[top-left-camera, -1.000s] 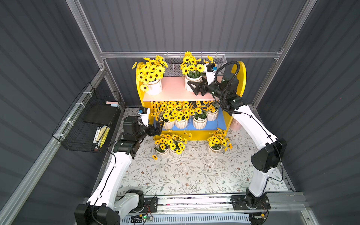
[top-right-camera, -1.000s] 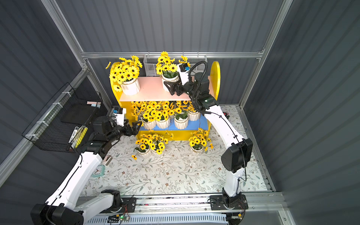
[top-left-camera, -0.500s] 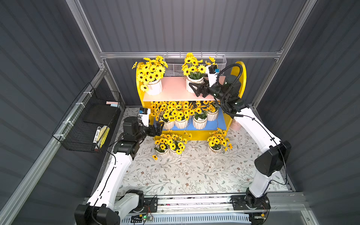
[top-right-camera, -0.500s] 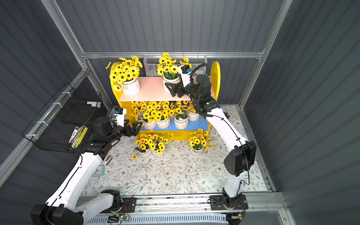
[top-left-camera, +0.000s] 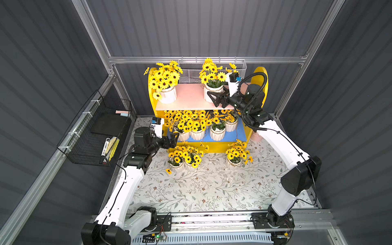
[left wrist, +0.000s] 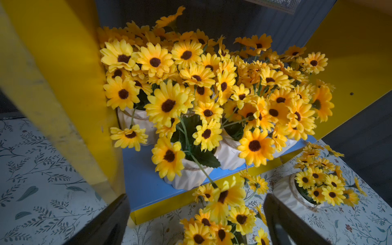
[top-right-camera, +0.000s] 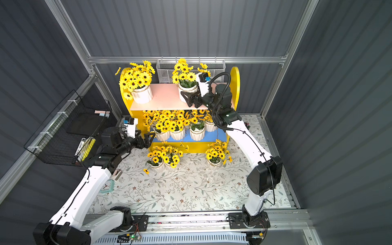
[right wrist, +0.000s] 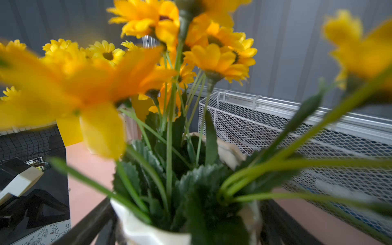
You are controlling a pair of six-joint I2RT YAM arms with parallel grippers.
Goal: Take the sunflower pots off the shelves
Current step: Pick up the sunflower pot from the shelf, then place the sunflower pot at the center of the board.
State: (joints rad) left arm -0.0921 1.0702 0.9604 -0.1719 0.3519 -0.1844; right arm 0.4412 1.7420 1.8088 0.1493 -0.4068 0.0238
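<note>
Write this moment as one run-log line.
left gripper: open, empty, facing blue board | right gripper: closed on pot on pink board | pot: upright, not yet lifted

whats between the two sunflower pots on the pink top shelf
Only bare pink board lies between the left pot and the right pot, as both top views show; the right gripper grips the right pot.
</note>
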